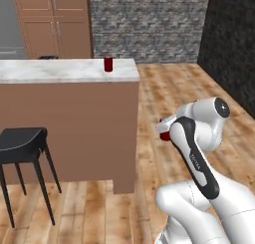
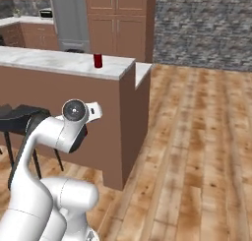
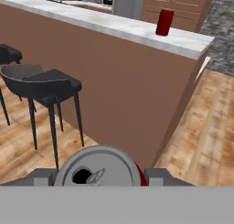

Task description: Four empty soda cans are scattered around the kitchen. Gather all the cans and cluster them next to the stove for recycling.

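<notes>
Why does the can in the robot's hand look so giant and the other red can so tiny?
In the hand view the held can sits right under the camera, so its silvery top looms large and a little soft, while the red can on the counter is far off and small. In the left base view that can looks small and slightly blurred too.

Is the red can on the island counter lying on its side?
No. The red can stands upright on the marble counter, near its corner, as the hand view plainly shows.
</notes>
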